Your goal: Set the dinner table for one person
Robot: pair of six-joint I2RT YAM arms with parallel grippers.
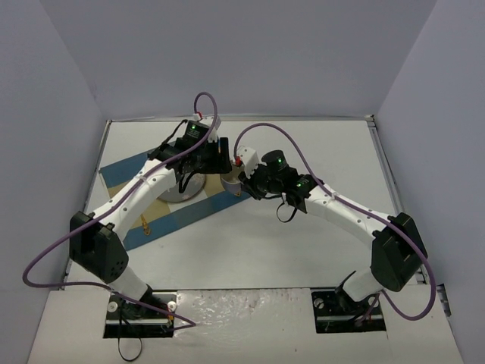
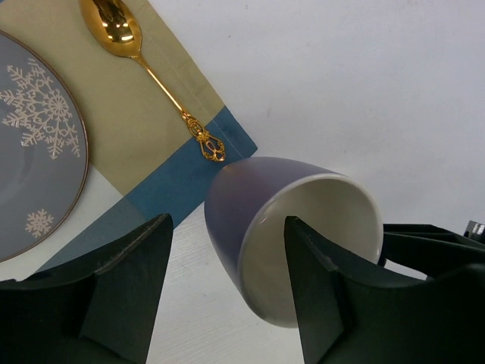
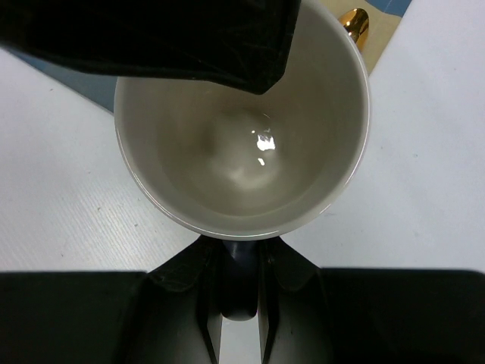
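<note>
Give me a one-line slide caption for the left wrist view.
Tilted lavender cup near the placemat corner, gold spoon and snowflake plate on it, left gripper open.

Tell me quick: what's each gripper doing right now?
Left gripper: open, holding nothing.
Right gripper: shut on the handle of the cup.

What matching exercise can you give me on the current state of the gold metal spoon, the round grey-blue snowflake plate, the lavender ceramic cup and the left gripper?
Things:
1. gold metal spoon
2. round grey-blue plate with white snowflakes
3. lavender ceramic cup, white inside
4. left gripper

States:
A. open, gripping nothing
B. tilted, handle clamped in the right gripper
C. lying on the blue-and-tan checked cloth placemat, handle tip on the blue
D. flat on the placemat, beside the spoon's bowl

Pairs: 1-C, 2-D, 3-B, 4-A
</note>
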